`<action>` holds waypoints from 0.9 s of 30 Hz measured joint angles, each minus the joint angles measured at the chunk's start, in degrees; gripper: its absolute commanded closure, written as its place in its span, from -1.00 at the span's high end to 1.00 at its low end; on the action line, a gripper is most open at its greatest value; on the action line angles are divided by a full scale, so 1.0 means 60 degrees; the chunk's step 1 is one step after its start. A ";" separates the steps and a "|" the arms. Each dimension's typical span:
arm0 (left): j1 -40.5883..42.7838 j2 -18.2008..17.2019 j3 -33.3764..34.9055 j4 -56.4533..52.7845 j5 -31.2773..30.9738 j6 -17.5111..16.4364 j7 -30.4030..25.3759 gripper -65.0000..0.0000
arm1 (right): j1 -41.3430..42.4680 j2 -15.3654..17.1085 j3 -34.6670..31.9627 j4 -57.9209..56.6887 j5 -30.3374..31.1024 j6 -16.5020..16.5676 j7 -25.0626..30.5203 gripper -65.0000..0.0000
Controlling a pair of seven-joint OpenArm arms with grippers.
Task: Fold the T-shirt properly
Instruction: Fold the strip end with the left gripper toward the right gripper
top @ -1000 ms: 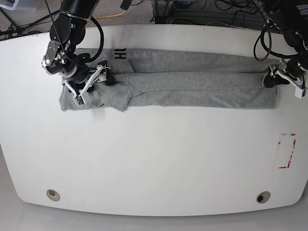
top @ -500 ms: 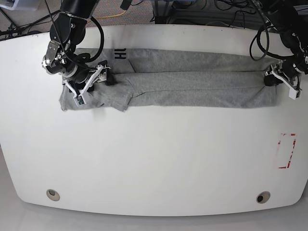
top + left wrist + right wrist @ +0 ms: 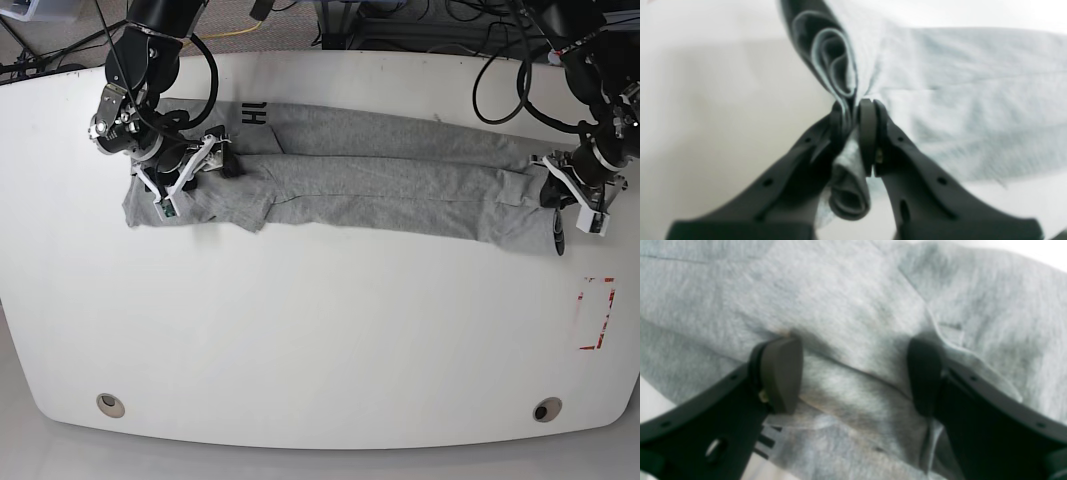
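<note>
White table (image 3: 320, 330) fills the base view, rounded at its corners; across its far half lies the T-shirt (image 3: 380, 185), grey heather cotton folded lengthwise into a long band that runs from the view's left toward its right, with black lettering (image 3: 250, 114) showing at the upper left end and the right end sagging lower and bunched; a red-outlined rectangle mark (image 3: 597, 313) sits on the table near the right edge, and two round fittings (image 3: 110, 404) sit near the front corners; the right gripper (image 3: 853, 376) rests on the shirt's left end, its dark fingers (image 3: 780, 373) spread wide apart with cloth lying between them and one pad pressing into a fold line; the left gripper (image 3: 855, 133) is at the shirt's right end, its fingers pressed together and pinching several layers of the fabric, which curl in loops above the tips and hang in a small roll below them.
</note>
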 measured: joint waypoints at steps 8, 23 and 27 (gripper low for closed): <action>0.0503 0.0765 0.2339 0.1916 -0.0022 -0.0007 0.0135 -0.95 | 0.0000 -0.0004 0.0000 -0.0004 0.0004 -0.0015 0.0000 0.45; 0.0444 0.1996 0.5064 0.1909 0.0047 0.0517 0.0127 -0.87 | 0.0000 0.0015 0.0000 0.0000 -0.0004 -0.0018 -0.0004 0.45; 0.0444 0.2022 0.5533 0.1909 0.0040 0.0820 0.0124 -0.84 | 0.0000 0.0015 0.0000 0.0000 -0.0004 -0.0015 -0.0004 0.45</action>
